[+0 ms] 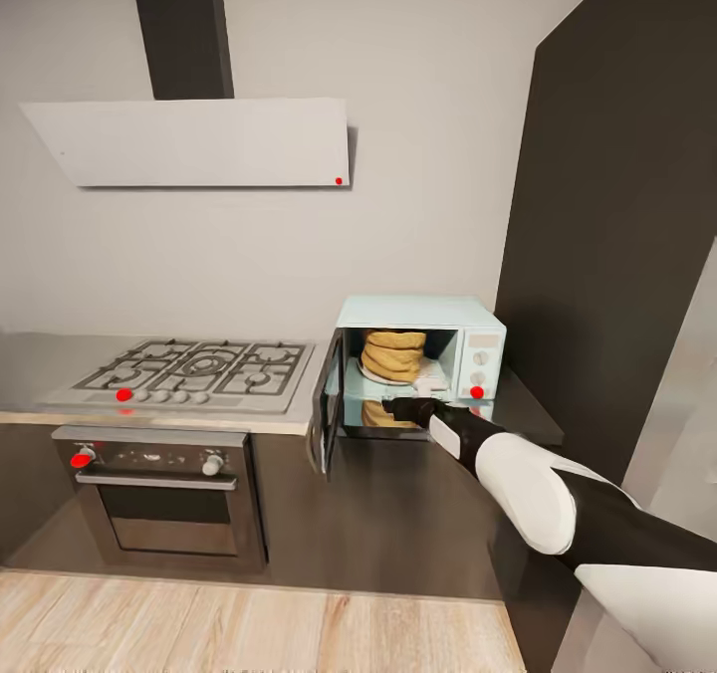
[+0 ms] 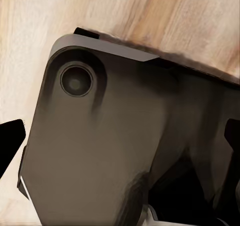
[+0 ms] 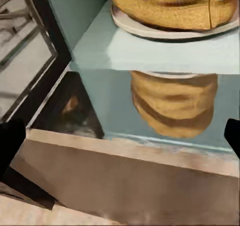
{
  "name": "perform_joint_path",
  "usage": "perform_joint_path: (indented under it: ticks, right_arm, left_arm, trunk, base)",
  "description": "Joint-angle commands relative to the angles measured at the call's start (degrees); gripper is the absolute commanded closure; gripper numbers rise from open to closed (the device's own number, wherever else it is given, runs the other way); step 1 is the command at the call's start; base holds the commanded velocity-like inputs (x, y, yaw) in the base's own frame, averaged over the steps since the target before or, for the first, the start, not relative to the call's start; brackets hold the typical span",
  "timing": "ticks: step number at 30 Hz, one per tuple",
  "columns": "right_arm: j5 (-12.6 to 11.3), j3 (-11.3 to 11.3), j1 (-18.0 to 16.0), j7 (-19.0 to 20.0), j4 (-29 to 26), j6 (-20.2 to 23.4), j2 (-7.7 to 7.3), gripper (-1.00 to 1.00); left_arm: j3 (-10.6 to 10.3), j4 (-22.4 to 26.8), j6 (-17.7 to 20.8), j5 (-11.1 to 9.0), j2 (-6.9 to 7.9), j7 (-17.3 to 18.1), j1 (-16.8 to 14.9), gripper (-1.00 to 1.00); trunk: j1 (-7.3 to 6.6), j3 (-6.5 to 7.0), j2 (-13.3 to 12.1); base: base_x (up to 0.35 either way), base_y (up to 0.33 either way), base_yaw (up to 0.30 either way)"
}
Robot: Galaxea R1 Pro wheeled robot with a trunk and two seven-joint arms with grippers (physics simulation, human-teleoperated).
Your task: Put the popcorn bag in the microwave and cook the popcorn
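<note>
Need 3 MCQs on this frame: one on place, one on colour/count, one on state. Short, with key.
1. Where is the bag?
A. on the hob
B. inside the microwave, on its plate
C. on the floor

2. How many knobs does the microwave's side panel have?
A. two
B. four
C. none

3. What state is the microwave door in?
A. shut
B. swung open
C. missing

Key:
1 B, the head view shows the tan sack sitting on the pale plate inside the cavity.
2 A, two round knobs sit one above the other, with a red dot below them.
3 B, the dark-framed door stands out to the side of the cavity, and the right gripper is at the opening with its jaws apart, holding nothing.
</note>
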State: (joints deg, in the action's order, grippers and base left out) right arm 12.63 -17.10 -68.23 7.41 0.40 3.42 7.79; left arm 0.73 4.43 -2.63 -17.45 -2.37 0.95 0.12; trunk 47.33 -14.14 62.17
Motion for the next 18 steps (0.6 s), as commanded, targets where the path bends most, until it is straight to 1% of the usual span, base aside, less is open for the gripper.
perform_joint_path:
  ticks: [1, 2, 3, 4, 5, 6, 8, 10, 11, 13, 14, 16, 17, 18]
  right_arm:
    - [0.52, -0.65, -0.06, 2.59, -1.2, 4.59, -0.75, -1.0]
    - [0.49, -0.64, -0.06, 4.06, -3.62, 9.5, -1.46, -1.0]
    - [0.53, -0.46, -0.06, 4.93, -8.58, 17.26, -1.93, -1.0]
    - [0.54, -0.4, -0.06, 5.14, -11.47, 20.96, -2.06, -1.0]
    - [0.59, -0.35, -0.06, 5.32, -16.07, 26.22, -2.22, -1.0]
    - [0.65, -0.32, -0.06, 5.42, -21.32, 32.68, -2.59, -1.0]
    - [0.68, -0.3, -0.06, 5.42, -25.84, 40.66, -3.39, -1.0]
    - [0.72, -0.27, -0.06, 5.31, -27.4, 46.33, -4.33, -1.0]
    - [0.72, -0.24, -0.06, 5.26, -27.61, 48.34, -4.92, -1.0]
    - [0.76, -0.19, -0.06, 5.17, -26.98, 50.28, -5.68, -1.0]
    - [2.01, -0.11, -0.06, 5.08, -24.9, 50.51, -5.81, -1.0]
    - [6.43, -0.06, -0.06, 4.92, -16.59, 49.64, -5.93, -1.0]
    - [8.54, -0.05, -0.06, 4.87, -11.96, 47.48, -6.09, -1.0]
    - [10.14, -0.04, -0.03, 4.79, -7.33, 43.56, -6.79, -1.0]
  left_arm:
    - [0.06, 0.06, -0.09, -0.32, 0.0, 0.1, 0.02, -1.0]
    - [0.06, 0.01, -0.09, -0.32, 0.0, 0.1, 0.01, -1.0]
    - [0.06, -0.01, -0.09, -0.33, 0.0, 0.1, 0.02, -1.0]
    - [0.06, -0.02, -0.09, -0.35, 0.0, 0.1, 0.03, -1.0]
    - [0.06, -0.03, -0.09, -0.37, 0.0, 0.1, 0.01, -1.0]
    - [0.06, -0.03, -0.09, -0.38, 0.0, 0.1, 0.0, -1.0]
    - [0.06, -0.03, -0.09, -0.39, 0.0, 0.1, 0.02, -1.0]
    - [0.06, -0.03, -0.09, -0.39, 0.0, 0.1, 0.0, -1.0]
    - [0.06, -0.03, -0.09, -0.39, 0.0, 0.1, 0.01, -1.0]
    - [0.06, -0.03, -0.09, -0.39, 0.02, 0.1, 0.02, -1.0]
    - [0.06, -0.03, -0.09, -0.39, 0.05, 0.1, 0.03, -1.0]
    - [0.0, 0.01, -0.09, -0.39, 0.08, 0.1, 0.02, -1.0]
    - [-0.01, 0.03, -0.09, -0.39, 0.08, 0.1, 0.01, -1.0]
    - [-0.02, 0.04, -0.09, -0.39, 0.08, 0.1, 0.01, -1.0]
  trunk:
    - [-0.03, -0.06, 0.05]
    - [-0.03, -0.06, 0.05]
    - [-0.03, -0.06, 0.05]
    - [-0.03, -0.06, 0.05]
    - [-0.03, -0.06, 0.05]
    - [-0.03, -0.06, 0.05]
    - [-0.03, -0.06, 0.05]
    - [-0.03, -0.06, 0.05]
    - [-0.03, -0.06, 0.05]
    - [-0.03, -0.06, 0.05]
    - [-0.03, -0.06, 0.05]
    - [-0.03, -0.06, 0.05]
    - [-0.03, -0.06, 0.05]
    - [-0.03, -0.06, 0.05]
  base:
    - [-0.336, 0.0, 0.0]
    - [-0.336, 0.0, 0.0]
    - [-0.336, 0.0, 0.0]
    - [-0.336, 0.0, 0.0]
    - [-0.336, 0.0, 0.0]
    - [-0.336, 0.0, 0.0]
    - [-0.336, 0.0, 0.0]
    - [-0.336, 0.0, 0.0]
    - [-0.336, 0.0, 0.0]
    - [-0.311, 0.0, 0.0]
    - [-0.22, 0.0, 0.0]
    - [-0.085, 0.0, 0.0]
    - [-0.029, 0.0, 0.0]
    - [-0.015, 0.0, 0.0]
